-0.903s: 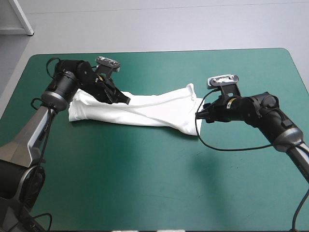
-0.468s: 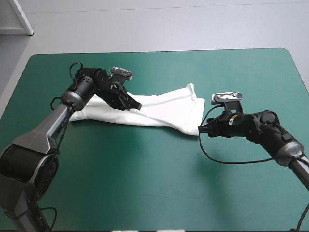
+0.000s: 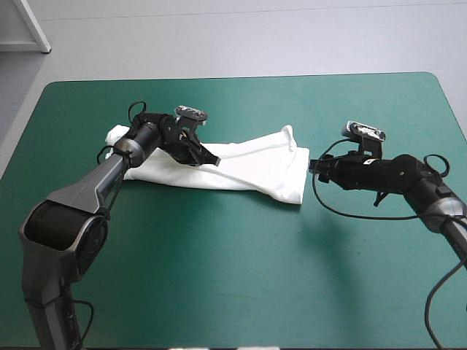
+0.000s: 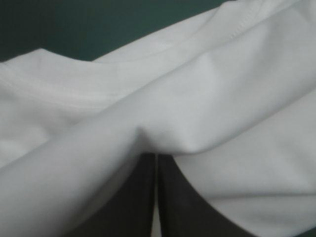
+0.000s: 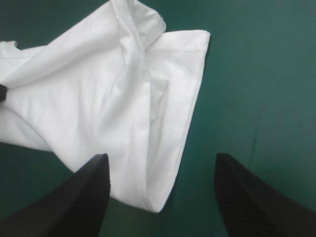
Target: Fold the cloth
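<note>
Your high view looks forward and down from behind the robot and takes in the whole teal-green surface (image 3: 219, 255). Your left wrist view sits right at the left claw (image 4: 157, 158), so near the T-shirt (image 4: 222, 98) that white fills almost everything. Your right wrist view looks along the right claw (image 5: 160, 158) from farther back. It shows the T-shirt's near end, which the high view shares.

Your teal-green surface (image 3: 219, 277) carries the white T-shirt (image 3: 248, 166); you can see it lying as a long, narrow folded band on the far half, stretching from nearer the left edge to just past the middle.
</note>
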`<action>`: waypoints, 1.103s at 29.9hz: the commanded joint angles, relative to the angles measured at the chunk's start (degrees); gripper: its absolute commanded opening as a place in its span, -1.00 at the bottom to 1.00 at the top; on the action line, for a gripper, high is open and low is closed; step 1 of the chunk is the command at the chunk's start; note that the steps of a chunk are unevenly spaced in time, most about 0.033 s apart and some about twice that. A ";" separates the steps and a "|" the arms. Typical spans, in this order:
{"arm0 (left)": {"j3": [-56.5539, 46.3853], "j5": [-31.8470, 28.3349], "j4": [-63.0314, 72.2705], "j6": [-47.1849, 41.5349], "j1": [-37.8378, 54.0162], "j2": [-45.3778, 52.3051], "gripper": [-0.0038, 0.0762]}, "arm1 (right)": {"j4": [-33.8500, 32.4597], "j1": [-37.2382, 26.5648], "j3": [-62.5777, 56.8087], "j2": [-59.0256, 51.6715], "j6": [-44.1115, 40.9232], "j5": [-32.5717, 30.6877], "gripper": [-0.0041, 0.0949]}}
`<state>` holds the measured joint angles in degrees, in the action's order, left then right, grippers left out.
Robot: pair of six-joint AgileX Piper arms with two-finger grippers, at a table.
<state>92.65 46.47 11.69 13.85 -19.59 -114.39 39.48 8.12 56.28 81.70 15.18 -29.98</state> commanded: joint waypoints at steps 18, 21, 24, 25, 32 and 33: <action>1.27 -0.60 1.64 -0.14 -0.42 2.12 -0.86 | 33.97 -3.19 1.27 17.74 24.43 -5.91 0.27; 1.27 -0.60 1.64 -0.14 -0.42 2.12 -0.86 | 34.24 -3.19 1.27 18.72 24.44 -6.28 0.27; 1.27 -0.70 1.64 -0.14 -0.42 2.12 -0.86 | 34.65 -3.19 1.27 19.28 24.70 -7.12 0.27; 1.27 -0.70 1.64 -0.14 -0.42 2.12 -0.86 | 34.65 -3.19 1.27 19.43 24.70 -7.23 0.27; 1.27 -0.81 1.64 -0.14 -0.42 2.12 -0.86 | 36.37 -1.00 1.27 19.49 25.92 -6.32 0.27; 1.27 -0.91 1.64 -0.14 -0.42 2.12 -0.86 | 36.37 -0.36 1.27 19.49 25.92 -5.60 0.27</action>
<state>92.65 46.93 11.92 13.85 -19.59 -115.54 75.80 5.75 56.93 102.30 40.32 -35.44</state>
